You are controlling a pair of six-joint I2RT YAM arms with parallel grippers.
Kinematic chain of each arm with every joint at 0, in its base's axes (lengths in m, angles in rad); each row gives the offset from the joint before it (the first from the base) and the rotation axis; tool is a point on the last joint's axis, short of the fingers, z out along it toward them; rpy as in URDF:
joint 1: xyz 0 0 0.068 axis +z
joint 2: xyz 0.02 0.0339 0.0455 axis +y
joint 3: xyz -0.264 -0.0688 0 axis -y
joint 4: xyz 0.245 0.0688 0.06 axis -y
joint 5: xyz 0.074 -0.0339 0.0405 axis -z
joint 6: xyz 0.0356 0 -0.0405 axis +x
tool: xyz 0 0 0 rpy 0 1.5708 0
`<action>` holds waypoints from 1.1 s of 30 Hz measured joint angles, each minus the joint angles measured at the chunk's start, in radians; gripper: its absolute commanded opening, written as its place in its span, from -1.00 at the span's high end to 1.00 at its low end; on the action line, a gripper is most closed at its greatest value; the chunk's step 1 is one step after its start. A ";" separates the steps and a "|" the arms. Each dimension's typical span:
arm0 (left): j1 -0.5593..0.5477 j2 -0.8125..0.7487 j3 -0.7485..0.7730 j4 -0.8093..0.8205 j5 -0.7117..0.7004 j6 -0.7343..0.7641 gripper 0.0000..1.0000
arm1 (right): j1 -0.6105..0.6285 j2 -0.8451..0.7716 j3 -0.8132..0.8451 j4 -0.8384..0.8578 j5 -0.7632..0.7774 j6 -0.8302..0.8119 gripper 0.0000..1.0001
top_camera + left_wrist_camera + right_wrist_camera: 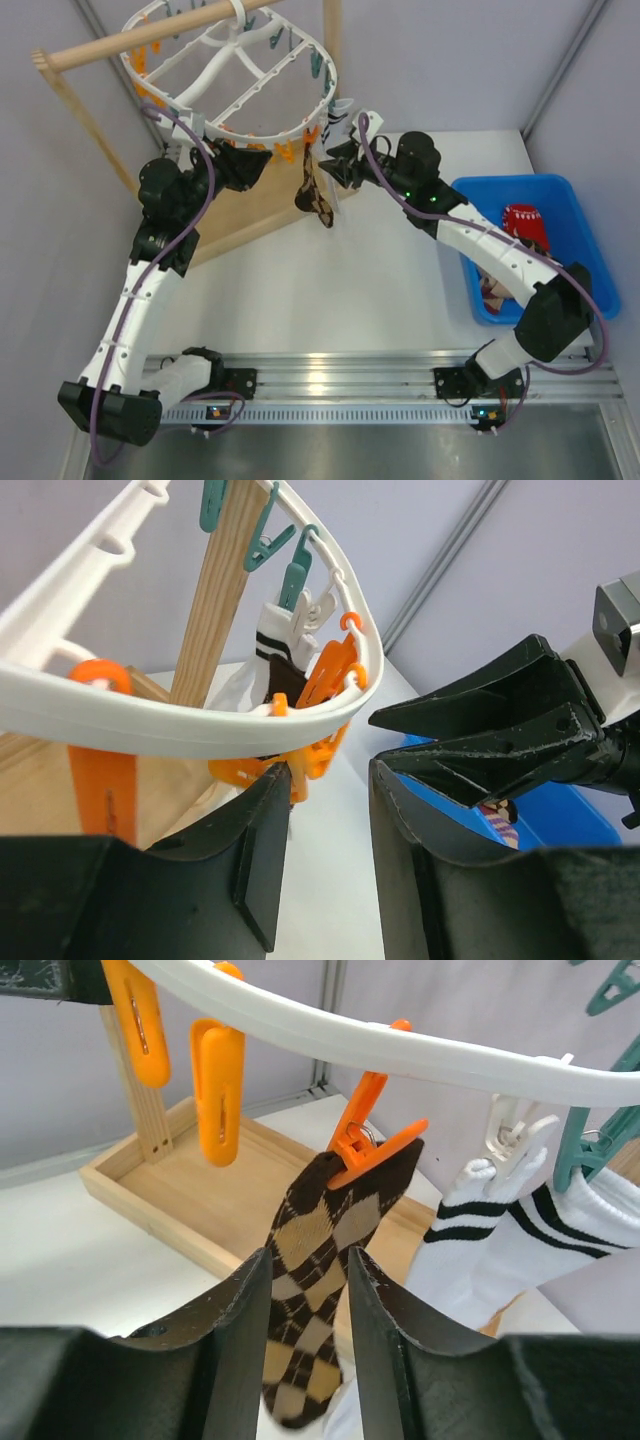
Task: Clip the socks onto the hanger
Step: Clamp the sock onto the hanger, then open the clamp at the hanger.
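Above and just ahead of both grippers runs the hanger [330,1040], its white rim crossing over the right gripper [307,1260] and the left gripper [330,775] alike. Well behind the right gripper, back alongside its own arm, sits the blue bin [575,225] with a red sock [522,222] in it; the right arm is plainly the nearer one to it.

Just beyond the right gripper's fingertips hangs the argyle sock [320,1210], its long axis running straight down from the rim and its toe end below the fingertips. Those jaws stand parted, released, and as far as the wrist view shows the fabric is not pinched. Off to the right of those fingers a white sock [520,1230] with dark bands hangs from the same rim.

The left gripper, just under the rim, is parted too, with nothing between its fingers.

Just above the right fingertips, an orange clip [375,1145] bites the argyle sock's top edge and seems to carry it. The next move likely calls for backing away without snagging the sock.
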 measured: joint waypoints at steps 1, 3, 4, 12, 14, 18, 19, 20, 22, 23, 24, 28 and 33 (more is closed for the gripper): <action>0.000 0.002 0.002 0.000 0.000 0.000 0.17 | -0.001 -0.002 0.000 -0.005 -0.007 -0.004 0.27; 0.000 0.006 0.004 0.000 0.000 0.000 0.18 | -0.007 -0.005 0.003 -0.013 -0.037 -0.011 0.25; 0.000 0.008 0.004 0.000 0.000 0.000 0.18 | -0.008 -0.005 0.006 -0.013 -0.058 -0.010 0.24; 0.000 0.010 0.006 0.000 0.005 0.000 0.18 | 0.036 0.002 0.086 -0.010 -0.200 0.007 0.11; 0.000 0.012 0.010 0.000 0.005 0.000 0.18 | 0.058 0.017 0.105 0.008 -0.205 0.010 0.11; 0.000 0.018 0.020 -0.001 0.008 0.001 0.18 | 0.073 0.063 0.127 0.044 -0.205 0.026 0.07; 0.000 0.018 0.022 -0.001 0.008 0.001 0.18 | 0.075 0.082 0.137 0.050 -0.203 0.030 0.03; 0.000 0.018 0.023 -0.001 0.008 0.002 0.18 | 0.075 0.097 0.145 0.053 -0.202 0.034 0.02; 0.000 0.018 0.025 -0.001 0.007 0.003 0.18 | 0.075 0.128 0.159 0.060 -0.192 0.039 0.03; 0.000 0.018 0.025 -0.002 0.008 0.003 0.18 | 0.075 0.141 0.162 0.063 -0.184 0.043 0.03; 0.000 0.018 0.025 -0.002 0.007 0.004 0.18 | 0.075 0.148 0.162 0.064 -0.176 0.045 0.05; 0.000 0.018 0.025 -0.004 0.007 0.004 0.18 | 0.075 0.160 0.162 0.069 -0.139 0.050 0.08; 0.000 0.018 0.025 -0.008 0.007 0.005 0.18 | 0.075 0.156 0.160 0.079 -0.129 0.050 0.15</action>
